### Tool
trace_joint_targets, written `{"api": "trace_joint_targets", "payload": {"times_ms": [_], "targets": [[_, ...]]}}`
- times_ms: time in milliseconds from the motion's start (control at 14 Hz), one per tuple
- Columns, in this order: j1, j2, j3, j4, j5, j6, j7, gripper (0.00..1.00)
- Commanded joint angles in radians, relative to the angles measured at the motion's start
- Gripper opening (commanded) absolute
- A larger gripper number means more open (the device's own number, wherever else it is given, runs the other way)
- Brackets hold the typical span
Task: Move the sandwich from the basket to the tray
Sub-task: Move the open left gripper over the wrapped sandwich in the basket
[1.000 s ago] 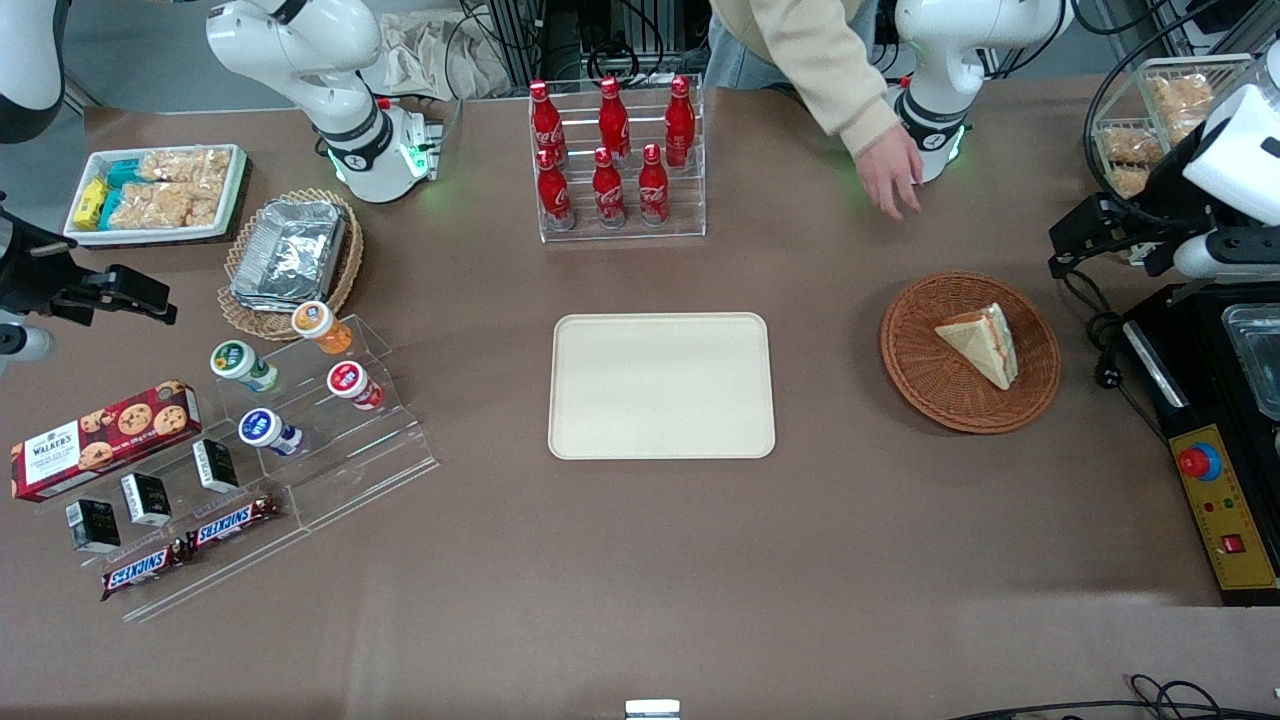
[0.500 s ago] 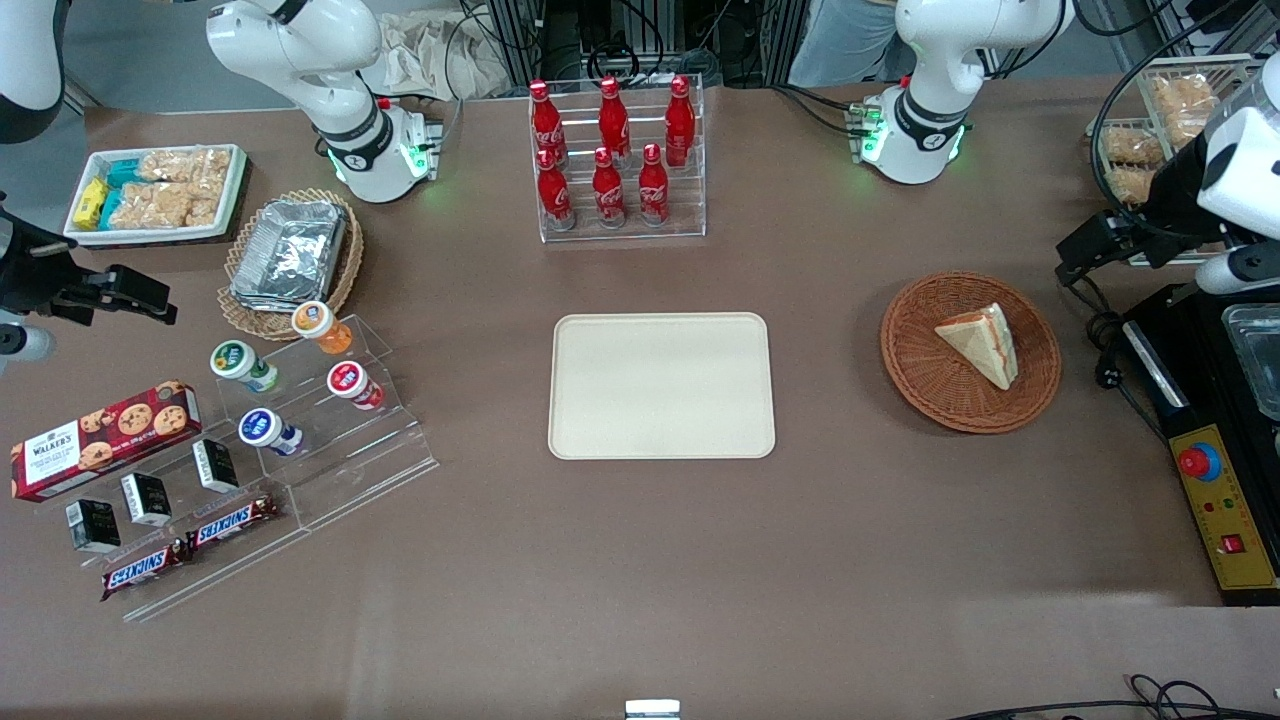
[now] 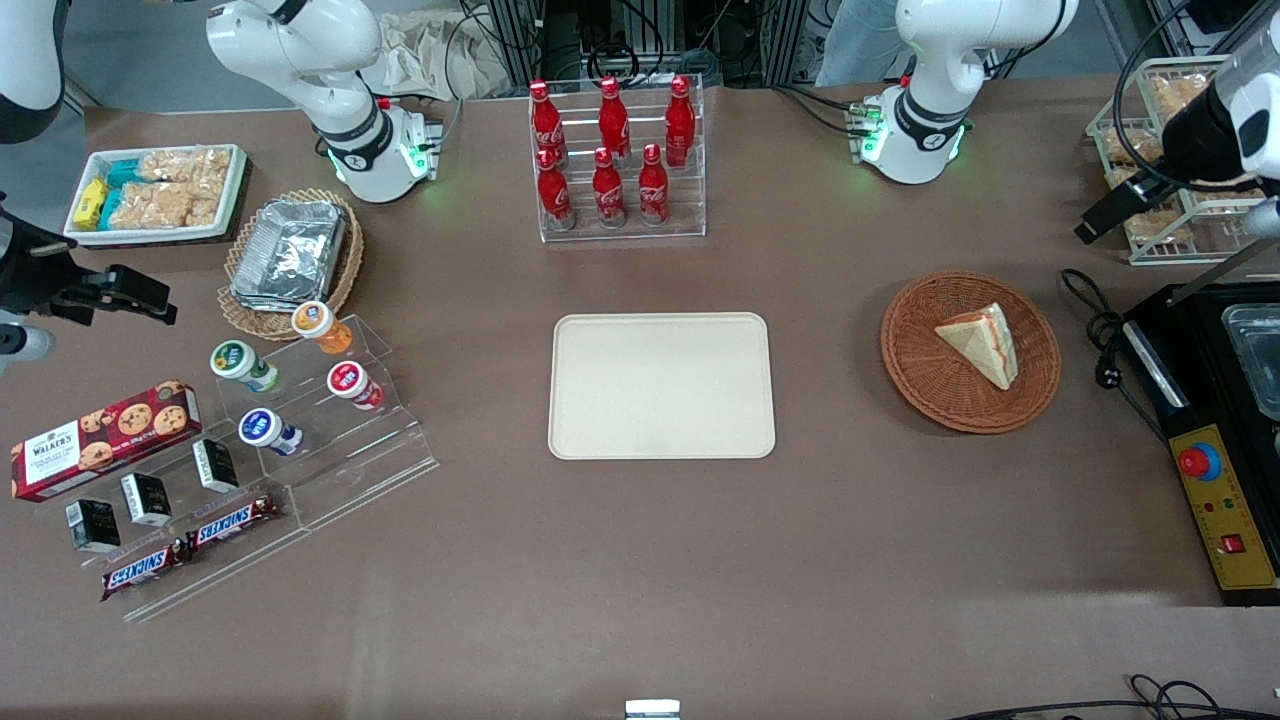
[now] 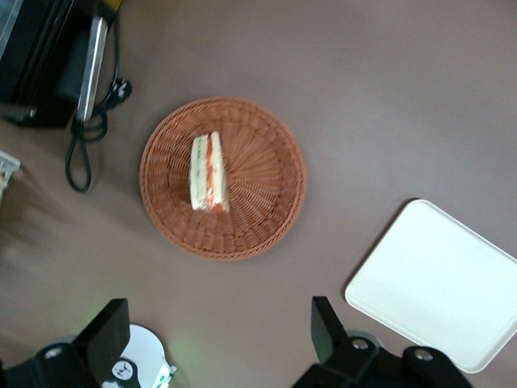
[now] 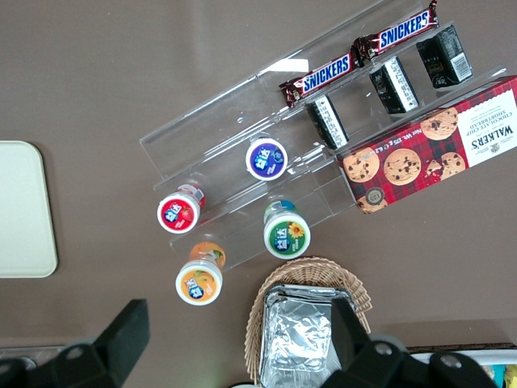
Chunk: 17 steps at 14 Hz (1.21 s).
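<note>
A brown table seen from the front, described from the camera's edge outward.

Nearest the camera, toward the parked arm's end, a clear stepped display stand holds Snickers bars, small dark boxes and round-lidded cups. A red cookie box lies beside it.

At the middle of the table lies the tray, cream-beige, rectangular with rounded corners, flat on the surface with nothing on it.

Toward the working arm's end, about level with the tray, sits the basket, round and reddish-brown. The sandwich lies in it, slightly off centre. It is a triangular wedge standing on an edge. One bread face is turned toward the tray, and its wide cut edge, showing a red filling stripe, faces up. That cut edge runs from nearer the camera to farther from it, slightly slanted. In the left wrist view the sandwich appears as a pale slab with the red stripe along its length, inside the basket, with the tray well apart from it.

Farther from the camera, a clear rack of red cola bottles stands in the middle.

The gripper hangs above the table's working-arm end, farther from the camera than the basket and clear of it. Its fingers are spread wide and hold nothing.
</note>
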<state>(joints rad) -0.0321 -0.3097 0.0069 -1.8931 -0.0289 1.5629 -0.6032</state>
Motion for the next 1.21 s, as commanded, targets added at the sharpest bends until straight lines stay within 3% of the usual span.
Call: {"api": "trace_joint_targets", "payload": {"times_ms": [0, 286, 571, 929, 1143], "targets": [[-0.002, -0.094, -0.007, -0.145, 0.011, 0.071, -0.068, 1.00], [-0.002, -0.078, -0.008, -0.311, 0.012, 0.239, -0.104, 1.00], [0.000, 0.046, -0.005, -0.380, 0.035, 0.367, -0.139, 1.00], [0.001, 0.087, -0.004, -0.647, 0.087, 0.725, -0.185, 1.00], [0.001, 0.191, 0.008, -0.696, 0.089, 0.862, -0.185, 1.00]]}}
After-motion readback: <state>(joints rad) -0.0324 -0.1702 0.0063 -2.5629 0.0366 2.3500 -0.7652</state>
